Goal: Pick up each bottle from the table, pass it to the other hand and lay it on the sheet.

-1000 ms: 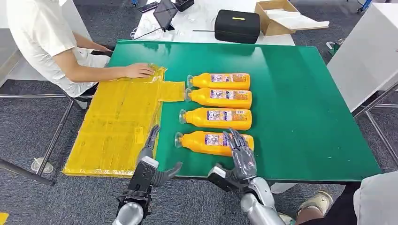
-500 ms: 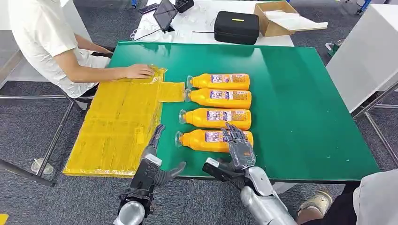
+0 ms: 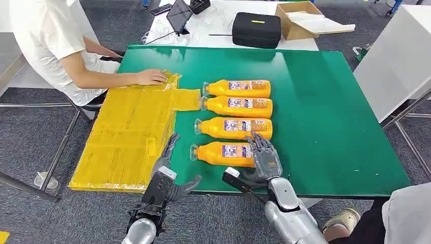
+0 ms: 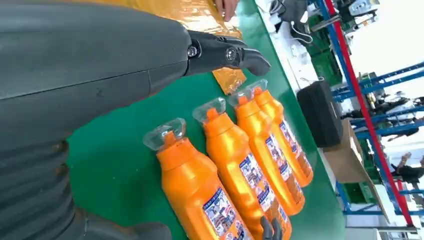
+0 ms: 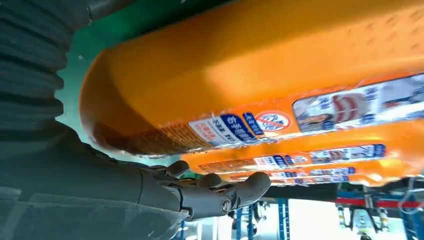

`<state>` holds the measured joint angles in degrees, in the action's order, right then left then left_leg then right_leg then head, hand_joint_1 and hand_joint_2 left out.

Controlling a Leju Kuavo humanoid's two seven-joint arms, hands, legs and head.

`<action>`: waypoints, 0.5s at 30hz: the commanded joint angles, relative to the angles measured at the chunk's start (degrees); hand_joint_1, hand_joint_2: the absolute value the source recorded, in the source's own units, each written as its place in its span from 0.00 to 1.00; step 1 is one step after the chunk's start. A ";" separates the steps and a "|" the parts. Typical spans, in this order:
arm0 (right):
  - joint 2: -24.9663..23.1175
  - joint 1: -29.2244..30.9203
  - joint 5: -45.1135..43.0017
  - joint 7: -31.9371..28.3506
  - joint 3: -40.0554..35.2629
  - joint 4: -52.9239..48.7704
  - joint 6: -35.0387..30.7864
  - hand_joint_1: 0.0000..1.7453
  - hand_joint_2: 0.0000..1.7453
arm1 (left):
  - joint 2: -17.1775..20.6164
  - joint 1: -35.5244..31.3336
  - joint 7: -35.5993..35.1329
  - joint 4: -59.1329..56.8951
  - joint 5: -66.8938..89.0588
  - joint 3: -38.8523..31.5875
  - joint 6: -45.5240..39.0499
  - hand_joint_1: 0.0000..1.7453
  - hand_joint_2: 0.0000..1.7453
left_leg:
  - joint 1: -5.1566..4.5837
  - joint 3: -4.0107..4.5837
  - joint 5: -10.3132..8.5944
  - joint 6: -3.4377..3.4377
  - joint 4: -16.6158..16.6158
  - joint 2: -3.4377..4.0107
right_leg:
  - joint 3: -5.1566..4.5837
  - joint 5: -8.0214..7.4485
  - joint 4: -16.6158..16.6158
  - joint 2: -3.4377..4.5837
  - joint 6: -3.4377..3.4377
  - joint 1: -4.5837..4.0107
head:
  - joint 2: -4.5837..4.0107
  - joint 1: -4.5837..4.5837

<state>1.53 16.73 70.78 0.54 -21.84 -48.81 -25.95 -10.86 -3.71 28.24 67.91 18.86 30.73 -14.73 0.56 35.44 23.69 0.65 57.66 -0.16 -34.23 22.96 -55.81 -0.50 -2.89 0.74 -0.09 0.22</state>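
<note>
Several orange bottles lie side by side on the green table (image 3: 325,112), caps toward the yellow sheet (image 3: 127,132). My right hand (image 3: 264,160) is open, with its fingers spread over the base end of the nearest bottle (image 3: 223,153) and its thumb out by the table's front edge. The right wrist view has that bottle (image 5: 260,75) close against the palm, the fingers (image 5: 215,192) stretched past it. My left hand (image 3: 165,175) is open at the front edge, between the sheet and the nearest bottle (image 4: 200,190), holding nothing.
A person sits at the far left with a hand (image 3: 151,77) pressing on the sheet's far corner. Behind the green table a white one carries a black case (image 3: 256,29), a cardboard box (image 3: 300,18) and a tablet (image 3: 179,14). Another person's leg is at the lower right.
My right hand has crept farther over the nearest bottle's base end. My left hand has edged slightly forward. The bottles have not moved.
</note>
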 commanded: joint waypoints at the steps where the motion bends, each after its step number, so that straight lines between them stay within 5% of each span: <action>1: 2.24 -1.15 4.21 6.09 -0.01 -0.88 5.02 0.00 1.00 | 0.03 -0.55 -1.21 -0.42 0.86 -0.17 1.12 0.00 1.00 | 0.02 -0.10 0.01 0.00 -0.01 -0.08 | 0.12 0.03 0.02 -0.07 0.08 -0.03 | 0.00 0.00; 10: 1.66 1.20 0.75 6.59 3.20 7.18 10.18 0.01 1.00 | -0.18 -1.08 -1.19 -1.47 0.67 0.17 1.15 0.00 1.00 | 0.00 -0.21 -0.01 0.00 -0.04 -0.10 | 0.23 0.02 0.06 -0.08 0.08 -0.01 | 0.00 0.00; 11: 1.76 1.85 0.10 5.98 3.54 9.15 10.50 0.79 1.00 | -0.22 -1.17 -1.12 -1.63 0.44 0.19 1.14 0.00 1.00 | 0.01 -0.22 -0.01 0.01 -0.04 -0.10 | 0.25 0.01 0.06 -0.08 0.06 -0.01 | 0.00 0.00; 12: 1.69 2.81 -1.10 4.92 4.24 12.02 11.06 0.94 1.00 | -0.26 -1.42 -1.01 -2.03 0.08 0.25 1.09 0.00 1.00 | 0.03 -0.27 0.01 0.01 -0.03 -0.11 | 0.32 0.03 0.08 -0.09 0.13 -0.05 | 0.00 0.00; 15: 1.88 3.07 -1.45 4.22 4.27 13.00 10.45 1.00 1.00 | -0.29 -1.59 -0.93 -2.36 -0.06 0.25 1.03 0.00 1.00 | 0.01 -0.30 -0.05 0.02 -0.06 -0.15 | 0.33 -0.02 0.12 -0.12 0.08 -0.03 | 0.00 -0.02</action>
<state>2.29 17.87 71.46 6.74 -20.33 -48.92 -17.44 -11.52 -3.44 27.36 68.30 19.63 30.64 -13.86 0.54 35.22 23.69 0.65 57.66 -0.14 -34.09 22.95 -55.79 -0.49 -2.88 0.76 -0.09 0.20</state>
